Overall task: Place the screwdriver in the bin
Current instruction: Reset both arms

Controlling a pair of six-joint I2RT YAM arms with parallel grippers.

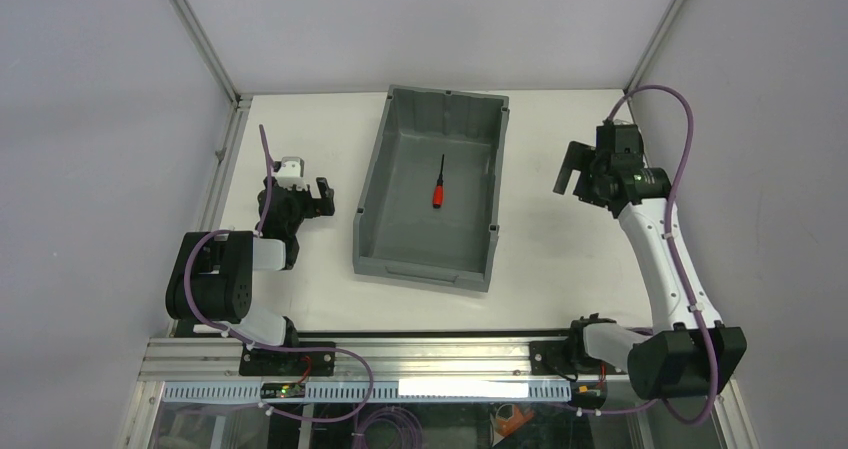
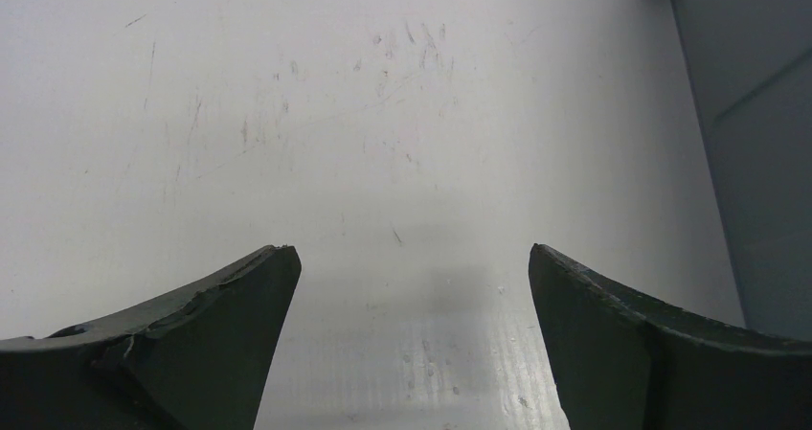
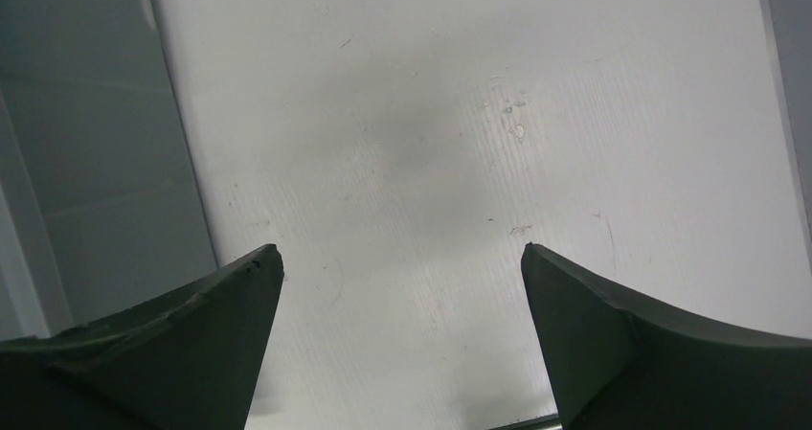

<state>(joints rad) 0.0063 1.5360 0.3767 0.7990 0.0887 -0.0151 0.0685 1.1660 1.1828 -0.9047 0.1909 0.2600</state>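
The screwdriver (image 1: 439,188), with a red handle and thin black shaft, lies on the floor of the grey bin (image 1: 375,174), near its middle. The bin stands in the middle of the table. My left gripper (image 1: 321,198) is open and empty, left of the bin over the white table. My right gripper (image 1: 570,169) is open and empty, raised to the right of the bin. In the left wrist view the open fingers (image 2: 230,325) frame bare table, with the bin wall (image 2: 756,143) at the right. In the right wrist view the fingers (image 3: 613,334) frame bare table, with the bin wall (image 3: 96,152) at the left.
The white table (image 1: 300,129) is bounded by metal frame posts (image 1: 200,29) at the back corners and grey walls. An aluminium rail (image 1: 400,354) runs along the near edge by the arm bases.
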